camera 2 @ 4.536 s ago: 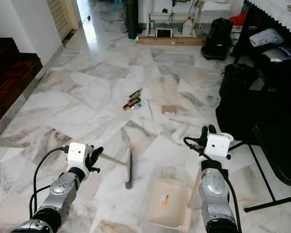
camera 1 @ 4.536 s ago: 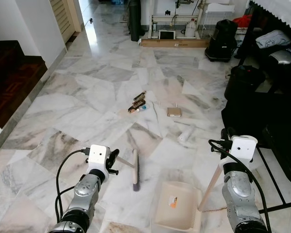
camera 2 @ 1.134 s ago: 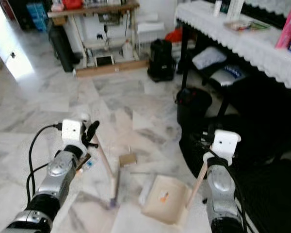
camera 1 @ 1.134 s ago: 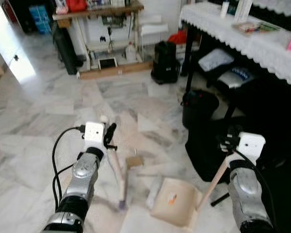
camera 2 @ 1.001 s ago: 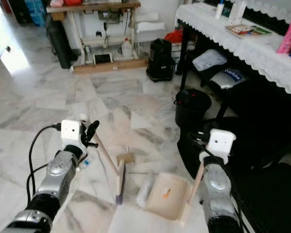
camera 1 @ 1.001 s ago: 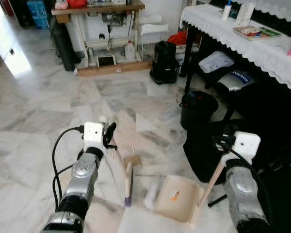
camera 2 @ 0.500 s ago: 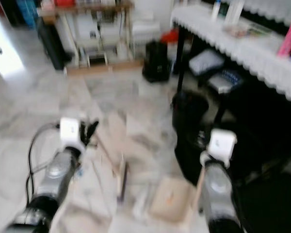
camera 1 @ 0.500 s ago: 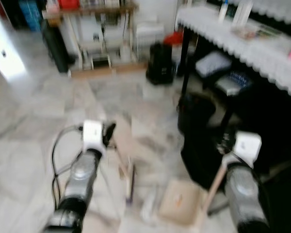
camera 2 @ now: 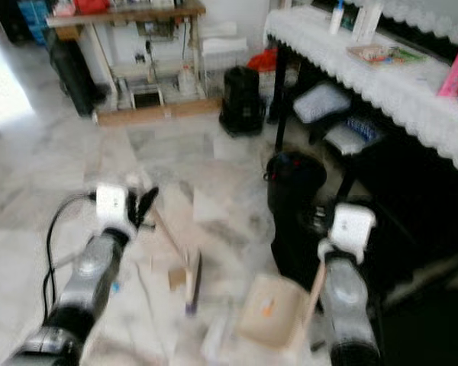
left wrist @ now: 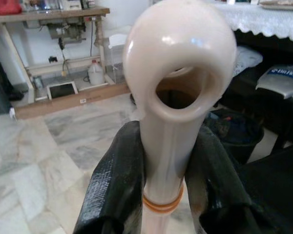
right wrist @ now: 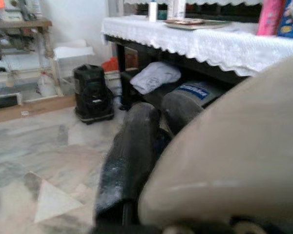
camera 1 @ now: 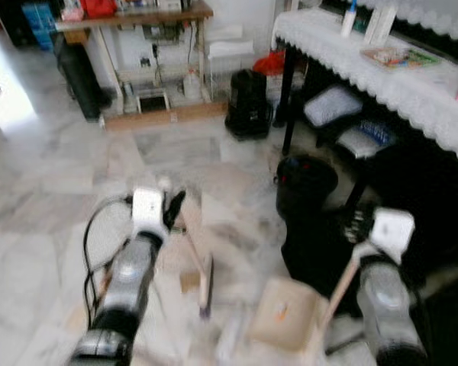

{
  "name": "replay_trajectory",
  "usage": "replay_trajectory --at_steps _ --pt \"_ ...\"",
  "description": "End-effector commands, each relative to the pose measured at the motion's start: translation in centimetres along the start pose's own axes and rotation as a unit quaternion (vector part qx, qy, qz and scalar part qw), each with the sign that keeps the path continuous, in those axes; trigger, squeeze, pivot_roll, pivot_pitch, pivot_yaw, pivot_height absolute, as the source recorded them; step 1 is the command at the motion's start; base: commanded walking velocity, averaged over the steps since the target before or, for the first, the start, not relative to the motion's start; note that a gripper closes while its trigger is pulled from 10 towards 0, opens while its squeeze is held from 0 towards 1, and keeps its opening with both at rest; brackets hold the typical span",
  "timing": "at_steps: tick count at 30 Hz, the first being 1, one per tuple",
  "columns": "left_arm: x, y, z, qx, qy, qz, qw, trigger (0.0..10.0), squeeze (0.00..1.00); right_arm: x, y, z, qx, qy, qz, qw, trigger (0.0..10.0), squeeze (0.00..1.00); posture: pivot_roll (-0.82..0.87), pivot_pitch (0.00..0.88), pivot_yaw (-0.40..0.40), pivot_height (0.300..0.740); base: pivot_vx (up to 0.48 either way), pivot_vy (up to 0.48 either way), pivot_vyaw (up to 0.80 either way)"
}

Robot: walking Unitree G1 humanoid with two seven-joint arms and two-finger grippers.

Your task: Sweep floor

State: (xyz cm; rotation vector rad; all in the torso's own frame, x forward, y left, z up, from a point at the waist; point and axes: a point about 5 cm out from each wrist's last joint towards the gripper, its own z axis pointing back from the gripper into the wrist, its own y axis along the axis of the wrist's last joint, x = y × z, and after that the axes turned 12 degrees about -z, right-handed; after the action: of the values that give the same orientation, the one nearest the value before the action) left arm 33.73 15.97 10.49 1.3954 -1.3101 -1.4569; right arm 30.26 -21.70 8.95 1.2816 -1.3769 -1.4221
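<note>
Now the marble floor (camera 1: 53,198) is blurring; the cream dustpan (camera 1: 284,314) is sitting at five o'clock, its handle clamped in the right gripper (right wrist: 151,146). The left gripper (left wrist: 162,175) is squeezing the broom (camera 1: 198,267), its head down at six o'clock.

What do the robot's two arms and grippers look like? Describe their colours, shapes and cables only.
Both arms are silver metal with rounded, jointed segments. Each wrist carries a white boxy block. The left gripper has two long black fingers with a matte, textured surface. A black cable loops beside the left arm. The right gripper is also black, with dark cabling at the wrist.
</note>
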Motion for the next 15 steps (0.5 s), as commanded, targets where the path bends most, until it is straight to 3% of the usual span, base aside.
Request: replay_trajectory --at_steps 1,15 --pt "0.5 0.9 -0.4 0.017 -0.015 0.008 1.0 10.0 0.0 0.4 0.3 0.0 0.006 -0.004 0.001 1.0 10.0 0.0 -0.14 0.0 0.034 0.74 0.0 0.0 0.0" --pt "1.0 0.6 -0.1 0.007 -0.055 0.013 0.998 10.0 0.0 0.8 -1.5 1.1 -0.033 -0.004 0.004 0.999 10.0 0.0 -0.14 0.0 0.041 0.74 0.0 0.0 0.0"
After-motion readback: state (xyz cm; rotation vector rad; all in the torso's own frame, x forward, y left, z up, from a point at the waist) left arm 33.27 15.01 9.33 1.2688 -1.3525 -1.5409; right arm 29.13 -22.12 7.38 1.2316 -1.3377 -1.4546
